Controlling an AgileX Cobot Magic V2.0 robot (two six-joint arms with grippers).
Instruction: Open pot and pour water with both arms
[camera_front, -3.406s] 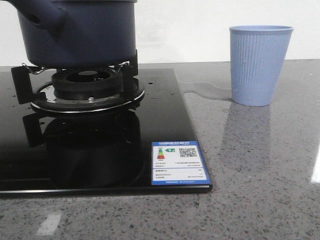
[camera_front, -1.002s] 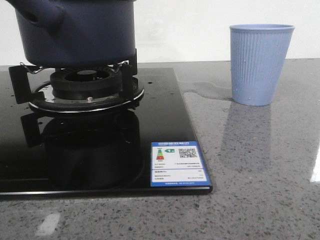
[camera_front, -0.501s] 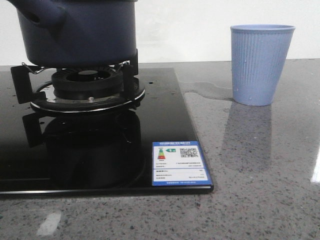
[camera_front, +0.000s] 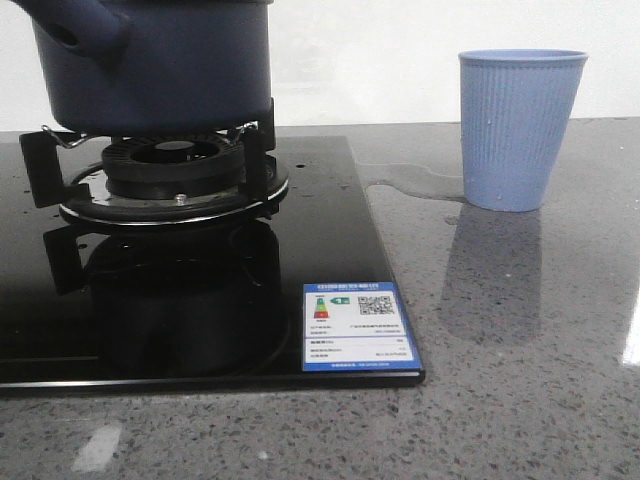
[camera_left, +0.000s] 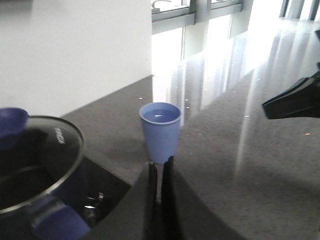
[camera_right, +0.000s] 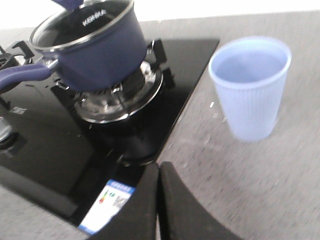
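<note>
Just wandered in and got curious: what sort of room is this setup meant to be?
Most likely a kitchen, or a mock-up of one. A dark blue pot sits on a gas burner set in a black glass hob, on a grey speckled stone countertop with a blue cup.

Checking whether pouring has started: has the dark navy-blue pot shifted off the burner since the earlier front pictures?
No. The dark navy-blue pot sits on the black burner grate as before, at the same spot against the energy label.
</note>
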